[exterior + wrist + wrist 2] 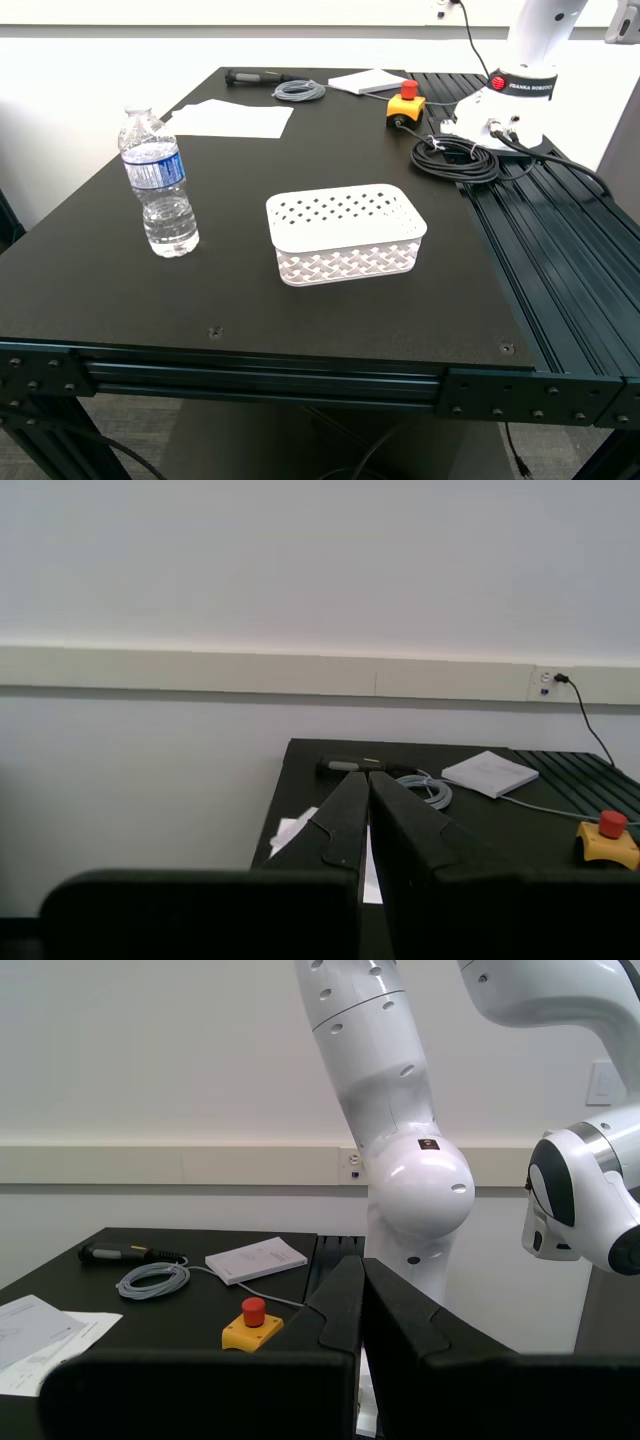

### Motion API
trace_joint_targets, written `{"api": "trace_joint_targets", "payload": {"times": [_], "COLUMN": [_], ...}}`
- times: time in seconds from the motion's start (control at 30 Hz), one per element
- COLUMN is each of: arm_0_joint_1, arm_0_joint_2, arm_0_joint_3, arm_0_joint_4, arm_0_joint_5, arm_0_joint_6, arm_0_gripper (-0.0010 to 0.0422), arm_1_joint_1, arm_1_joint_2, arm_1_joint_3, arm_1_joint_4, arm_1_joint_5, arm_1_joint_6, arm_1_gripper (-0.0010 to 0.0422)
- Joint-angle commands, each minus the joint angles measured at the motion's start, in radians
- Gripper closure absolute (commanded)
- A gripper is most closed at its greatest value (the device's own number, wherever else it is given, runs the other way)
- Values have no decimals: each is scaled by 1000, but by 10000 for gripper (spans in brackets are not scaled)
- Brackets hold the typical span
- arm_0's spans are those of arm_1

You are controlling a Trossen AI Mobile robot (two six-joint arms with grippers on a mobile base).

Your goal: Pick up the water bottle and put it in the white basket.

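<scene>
First wrist view looks along my first gripper (368, 780), held level above the table's near edge with its two dark fingers pressed together and nothing between them. My second gripper (361, 1265) sits the same way, fingers (340, 1305) met and empty, aimed toward the white robot arm (400, 1110) beyond the table. Neither of my arms shows in the exterior view. There the water bottle (158, 185) stands upright on the black table (90, 280), toward the exterior view's left, well apart from the white basket (345, 233), which sits empty near the middle. Both gripper bodies block the lower part of their wrist views, so bottle and basket are hidden in them. A yellow emergency-stop button (405, 104) sits farther back.
</scene>
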Motion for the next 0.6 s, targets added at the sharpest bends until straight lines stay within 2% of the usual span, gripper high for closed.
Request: {"api": "trace_joint_targets", "payload": {"times": [0.03,0.2,0.47,0.6], "arm_0_joint_1": [0,0,0,0], "arm_0_joint_2": [0,0,0,0], "arm_0_joint_3": [1,1,1,1], "arm_0_joint_4": [3,2,2,2], "arm_0_joint_5": [0,0,0,0], "arm_0_joint_6": [0,0,0,0], "arm_0_gripper": [412,412,412,412], "arm_1_joint_1": [0,-1,-1,-2], "arm_1_joint_2": [6,93,309,368], "arm_1_joint_3": [29,109,276,415], "arm_1_joint_4": [-153,-512,-872,-985], "arm_1_joint_5": [47,82,317,412], "arm_1_joint_6": [-15,10,13,18], "arm_1_gripper": [413,413,412,406]}}
